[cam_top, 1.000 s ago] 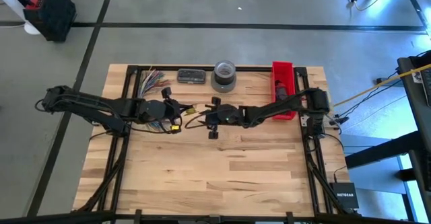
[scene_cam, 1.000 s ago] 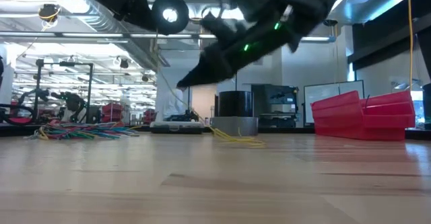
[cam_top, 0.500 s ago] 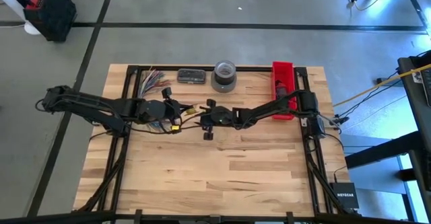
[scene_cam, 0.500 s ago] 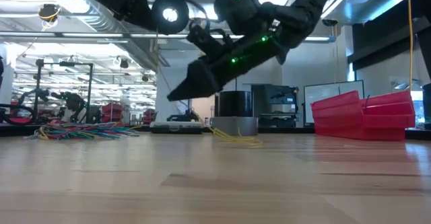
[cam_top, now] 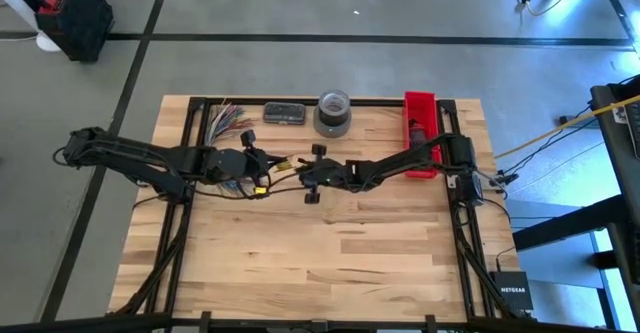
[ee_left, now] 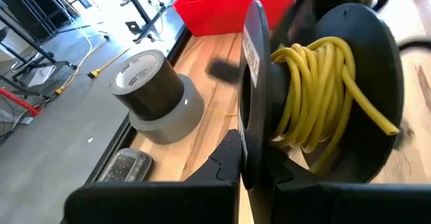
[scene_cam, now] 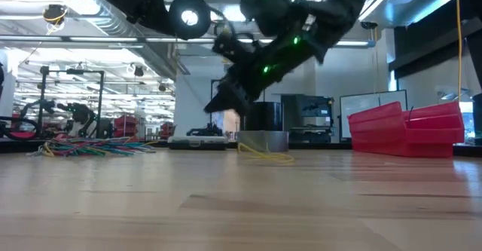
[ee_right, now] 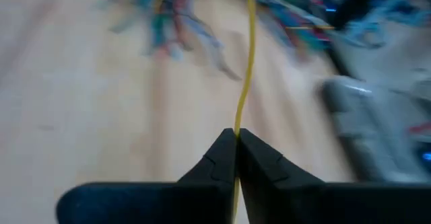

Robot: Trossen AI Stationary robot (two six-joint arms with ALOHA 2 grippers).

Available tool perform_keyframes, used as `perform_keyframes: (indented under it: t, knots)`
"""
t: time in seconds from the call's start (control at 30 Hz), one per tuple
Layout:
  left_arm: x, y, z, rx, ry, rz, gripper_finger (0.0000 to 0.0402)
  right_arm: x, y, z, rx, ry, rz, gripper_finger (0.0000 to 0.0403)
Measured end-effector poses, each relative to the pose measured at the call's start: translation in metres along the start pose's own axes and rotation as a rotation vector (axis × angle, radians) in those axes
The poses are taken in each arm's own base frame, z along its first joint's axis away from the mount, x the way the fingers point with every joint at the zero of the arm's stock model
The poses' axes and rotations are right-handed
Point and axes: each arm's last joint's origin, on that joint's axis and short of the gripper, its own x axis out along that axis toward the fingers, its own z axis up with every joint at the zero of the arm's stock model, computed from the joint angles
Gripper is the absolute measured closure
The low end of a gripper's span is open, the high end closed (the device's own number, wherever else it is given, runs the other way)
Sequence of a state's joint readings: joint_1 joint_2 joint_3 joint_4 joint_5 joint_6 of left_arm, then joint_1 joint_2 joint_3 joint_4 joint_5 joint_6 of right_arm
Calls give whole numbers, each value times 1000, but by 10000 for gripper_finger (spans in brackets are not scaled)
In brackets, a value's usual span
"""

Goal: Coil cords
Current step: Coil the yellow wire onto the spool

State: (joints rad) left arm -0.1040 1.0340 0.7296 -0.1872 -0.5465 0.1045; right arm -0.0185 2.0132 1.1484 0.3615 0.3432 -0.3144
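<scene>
The left tool (cam_top: 262,163) is clenched on a black spool (ee_left: 316,96), held above the middle of the counter (cam_top: 330,253), and several turns of a yellow cord (ee_left: 316,76) are already wound around the spool's core, with a cut end sticking out past the flange. Just beside it, the right tool (ee_right: 236,140) has its two dark fingers pinched together on that same yellow cord, which runs straight away from the fingertips across the wood. In the low view a loose stretch of yellow cord (scene_cam: 263,154) lies on the counter in front of the grey tape roll (scene_cam: 263,127), so part of this strand appears not yet taken up. The larger bundle of multicoloured cords (cam_top: 228,119) sits untouched at the counter's far left corner, near a small dark box (cam_top: 284,113), well apart from the red bin (cam_top: 420,133). Judging by this, the coiling is under way on one strand only: some wraps done, slack left to wind, and the rest of the bundle yet to be handled.
</scene>
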Motion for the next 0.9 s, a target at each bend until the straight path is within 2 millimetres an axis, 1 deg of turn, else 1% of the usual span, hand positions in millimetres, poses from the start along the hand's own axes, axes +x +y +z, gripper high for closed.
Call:
perform_keyframes:
  t: [0.13, 0.37, 0.47, 0.63, 0.77, 0.9]
  knots:
    - [0, 0, -3, 16, 25, -3, 402, -23, -17, 16, -21, 41, -68, 396]
    - [0, 0, -8, 41, 71, -5, 402, -66, -35, 27, 6, -3, -147, 398]
    - [0, 0, -8, 40, 74, -3, 402, -81, -35, 31, 33, -32, -139, 397]
    - [4, 3, -9, 34, 89, 22, 402, -101, -27, 46, 44, -108, -108, 394]
    - [11, 6, -12, 22, 117, 45, 402, -111, -19, 53, 40, -150, -61, 394]
    - [18, 6, -15, 26, 143, 58, 402, -117, -16, 59, 48, -188, -53, 394]
